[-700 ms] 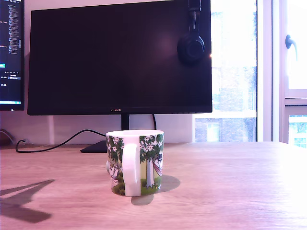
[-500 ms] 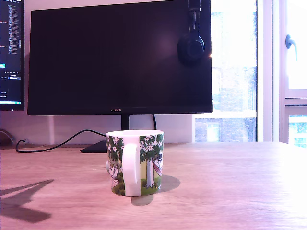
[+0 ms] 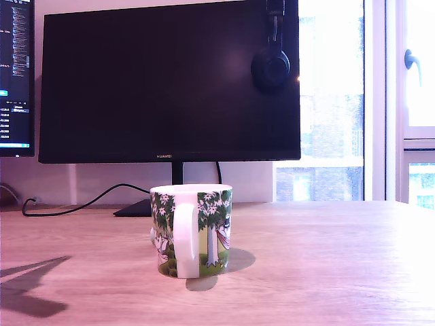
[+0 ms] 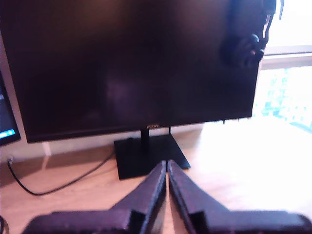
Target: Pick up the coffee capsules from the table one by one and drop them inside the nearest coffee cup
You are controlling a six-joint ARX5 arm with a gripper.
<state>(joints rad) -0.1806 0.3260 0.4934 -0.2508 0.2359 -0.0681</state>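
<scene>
Dark monitor point(image 4: 131, 68) ahead; jaws together, level.

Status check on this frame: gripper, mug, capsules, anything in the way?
Gripper shut, empty, facing the monitor. Mug upright on the table. No capsule clearly visible. Something small and pale beside the mug.

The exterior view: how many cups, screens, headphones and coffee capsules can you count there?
White ceramic mug with green trees: 1
Screens: 2, the big dark monitor and a lit screen's edge
Black headphones on the monitor's corner: 1
Grey-silver coffee capsules: 0 clearly showing; a small pale bump beside the mug cannot be identified
Total: 4
</scene>
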